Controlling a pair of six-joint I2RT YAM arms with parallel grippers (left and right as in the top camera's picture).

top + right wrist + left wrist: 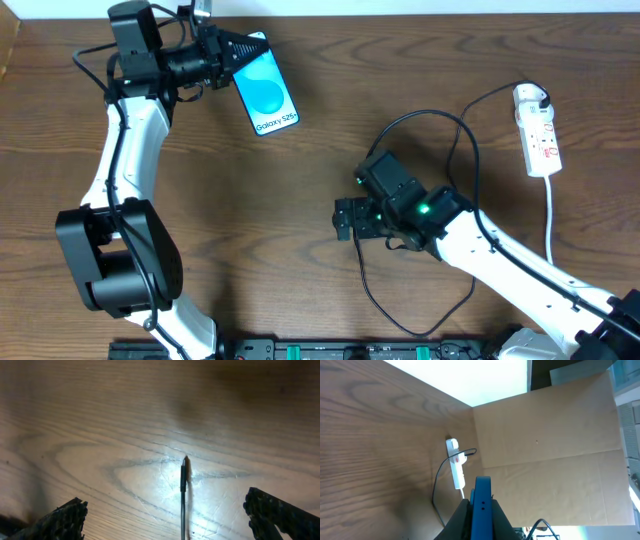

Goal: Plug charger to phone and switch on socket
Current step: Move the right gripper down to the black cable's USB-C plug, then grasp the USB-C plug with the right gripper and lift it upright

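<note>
The phone (268,92), blue screen with "Galaxy S25", is held at the back left, off the table, by my left gripper (236,50), which is shut on its top end. In the left wrist view the phone's blue edge (482,487) stands between the two fingers (481,505). The charger, a thin black cable (462,150), loops across the table from the white socket strip (537,130) at the far right. Its connector tip (185,462) lies on the wood between the open fingers of my right gripper (162,502), which hovers mid-table (345,218).
The socket strip (455,462) and black cable (437,487) also show in the left wrist view, in front of a brown cardboard wall (545,435). The strip's white cord (551,215) runs toward the front right. Equipment (330,350) lines the front edge.
</note>
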